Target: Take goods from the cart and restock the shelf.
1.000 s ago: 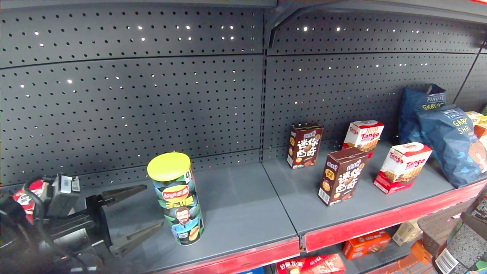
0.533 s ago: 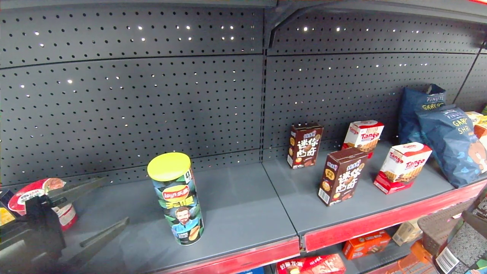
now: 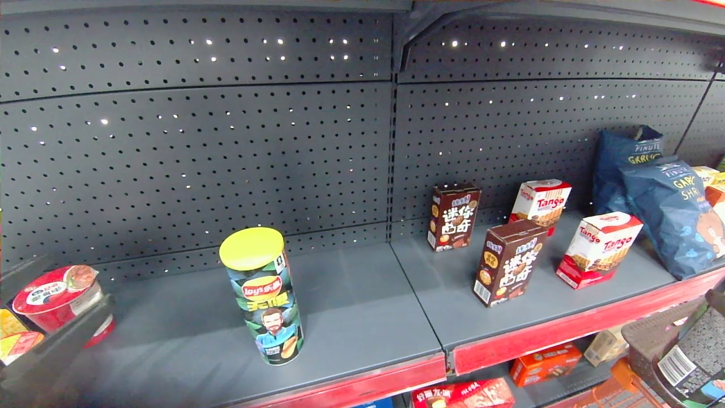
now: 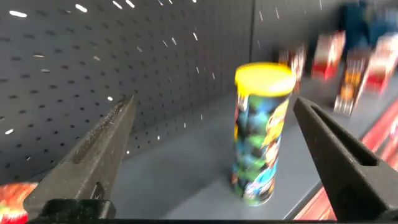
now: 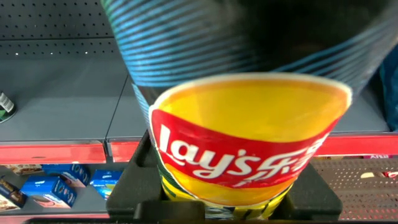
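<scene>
A chips can (image 3: 261, 294) with a yellow lid stands upright on the grey shelf (image 3: 362, 317), left of centre. In the left wrist view the same can (image 4: 261, 134) stands some way beyond my fingers. My left gripper (image 3: 79, 282) is at the far left edge, open and holding nothing (image 4: 214, 104), well clear of the can. My right gripper (image 5: 221, 162) is shut on a chips tube (image 5: 249, 137) with a yellow label and blue stripes. That tube (image 3: 688, 357) sits low at the right, below shelf level.
A red cup (image 3: 54, 294) stands at the shelf's left end, behind my left fingers. Brown boxes (image 3: 508, 262), white-and-red boxes (image 3: 600, 246) and blue bags (image 3: 674, 215) fill the right half. A dark basket (image 3: 651, 340) is at lower right. Bare shelf lies between the can and the boxes.
My left gripper has drawn back to the left, away from the standing can, staying open. The red cup is now less covered. The tube at lower right has shifted slightly.
</scene>
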Robot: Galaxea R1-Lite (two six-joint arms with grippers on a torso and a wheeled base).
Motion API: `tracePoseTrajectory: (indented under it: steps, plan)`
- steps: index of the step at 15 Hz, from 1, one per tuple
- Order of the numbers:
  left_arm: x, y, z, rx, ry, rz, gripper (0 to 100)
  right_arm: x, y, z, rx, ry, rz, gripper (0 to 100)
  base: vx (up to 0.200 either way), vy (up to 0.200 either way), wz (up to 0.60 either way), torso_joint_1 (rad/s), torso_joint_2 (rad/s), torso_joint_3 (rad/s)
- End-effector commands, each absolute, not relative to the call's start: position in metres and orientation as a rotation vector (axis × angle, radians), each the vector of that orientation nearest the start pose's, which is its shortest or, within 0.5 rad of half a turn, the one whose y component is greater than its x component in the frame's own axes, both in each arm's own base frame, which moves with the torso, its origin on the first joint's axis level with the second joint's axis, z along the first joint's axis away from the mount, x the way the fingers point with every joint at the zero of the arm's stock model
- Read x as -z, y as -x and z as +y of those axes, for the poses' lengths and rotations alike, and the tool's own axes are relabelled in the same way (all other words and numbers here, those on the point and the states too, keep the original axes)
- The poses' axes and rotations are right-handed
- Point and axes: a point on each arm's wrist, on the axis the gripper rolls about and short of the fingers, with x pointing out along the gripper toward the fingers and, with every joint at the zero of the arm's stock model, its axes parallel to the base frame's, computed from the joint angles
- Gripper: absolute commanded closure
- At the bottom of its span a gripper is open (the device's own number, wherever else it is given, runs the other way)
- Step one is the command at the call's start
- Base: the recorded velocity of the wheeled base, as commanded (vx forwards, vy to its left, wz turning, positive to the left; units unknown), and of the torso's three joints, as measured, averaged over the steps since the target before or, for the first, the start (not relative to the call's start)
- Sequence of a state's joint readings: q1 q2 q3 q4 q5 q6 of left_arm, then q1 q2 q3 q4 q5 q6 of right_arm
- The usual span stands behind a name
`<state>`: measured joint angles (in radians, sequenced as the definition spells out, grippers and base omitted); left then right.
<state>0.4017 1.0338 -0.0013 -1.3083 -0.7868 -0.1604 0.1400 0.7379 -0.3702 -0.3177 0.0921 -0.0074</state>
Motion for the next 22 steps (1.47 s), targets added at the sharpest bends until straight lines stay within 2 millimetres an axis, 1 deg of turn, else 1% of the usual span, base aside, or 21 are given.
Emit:
tracePoseTrajectory:
  steps: [1, 2, 5, 6, 7, 8, 10, 11, 13, 15, 17, 18, 19, 21, 22]
  plan:
    - [-0.184, -0.059, 0.010, 0.338, 0.033, -0.322, 0, -0.209, -0.069, 0.012, -0.232, 0.010, 0.031, 100, 0.000, 0.000, 0.00, 0.000, 0.00, 0.000]
    - [-0.184, -0.052, 0.007, 0.328, 0.046, -0.337, 0, -0.210, -0.069, 0.012, -0.230, 0.010, 0.025, 100, 0.000, 0.000, 0.00, 0.000, 0.00, 0.000]
    - [-0.174, -0.019, -0.007, 0.330, 0.066, -0.357, 0, -0.213, -0.066, 0.011, -0.229, 0.012, 0.008, 100, 0.000, 0.000, 0.00, 0.000, 0.00, 0.000]
    - [-0.170, -0.005, -0.014, 0.335, 0.085, -0.358, 0, -0.213, -0.064, 0.011, -0.227, 0.012, -0.001, 100, 0.000, 0.000, 0.00, 0.000, 0.00, 0.000]
    - [-0.169, 0.002, -0.017, 0.340, 0.093, -0.359, 0, -0.214, -0.063, 0.011, -0.227, 0.012, -0.008, 100, 0.000, 0.000, 0.00, 0.000, 0.00, 0.000]
    - [-0.163, 0.018, -0.023, 0.342, 0.109, -0.342, 0, -0.213, -0.060, 0.010, -0.230, 0.012, -0.014, 100, 0.000, 0.000, 0.00, 0.000, 0.00, 0.000]
    - [-0.152, 0.040, -0.033, 0.342, 0.124, -0.320, 0, -0.211, -0.057, 0.010, -0.230, 0.012, -0.017, 100, 0.000, 0.000, 0.00, 0.000, 0.00, 0.000]
    - [-0.148, 0.044, -0.035, 0.338, 0.139, -0.297, 0, -0.211, -0.056, 0.010, -0.230, 0.012, -0.018, 100, 0.000, 0.000, 0.00, 0.000, 0.00, 0.000]
    - [-0.151, 0.046, -0.035, 0.317, 0.140, -0.301, 0, -0.211, -0.056, 0.010, -0.228, 0.010, -0.023, 100, 0.000, 0.000, 0.00, 0.000, 0.00, 0.000]
    - [-0.144, 0.042, -0.034, 0.268, 0.103, -0.286, 0, -0.211, -0.055, 0.010, -0.228, 0.010, -0.026, 100, 0.000, 0.000, 0.00, 0.000, 0.00, 0.000]
    - [-0.131, 0.034, -0.031, 0.111, 0.032, -0.258, 0, -0.212, -0.054, 0.010, -0.225, 0.005, -0.033, 100, 0.000, 0.000, 0.00, 0.000, 0.00, 0.000]
    - [-0.127, 0.033, -0.029, 0.061, 0.014, -0.246, 0, -0.213, -0.054, 0.009, -0.225, 0.005, -0.036, 100, 0.000, 0.000, 0.00, 0.000, 0.00, 0.000]
    - [-0.122, 0.031, -0.026, -0.024, 0.004, -0.224, 0, -0.212, -0.053, 0.009, -0.221, 0.004, -0.039, 100, 0.000, 0.000, 0.00, 0.000, 0.00, 0.000]
    - [-0.104, 0.026, -0.018, -0.281, -0.042, -0.136, 0, -0.213, -0.049, 0.008, -0.211, 0.005, -0.054, 100, 0.000, 0.000, 0.00, 0.000, 0.00, 0.000]
    - [-0.103, 0.026, -0.017, -0.307, -0.046, -0.130, 0, -0.213, -0.049, 0.008, -0.210, 0.005, -0.054, 100, 0.000, 0.000, 0.00, 0.000, 0.00, 0.000]
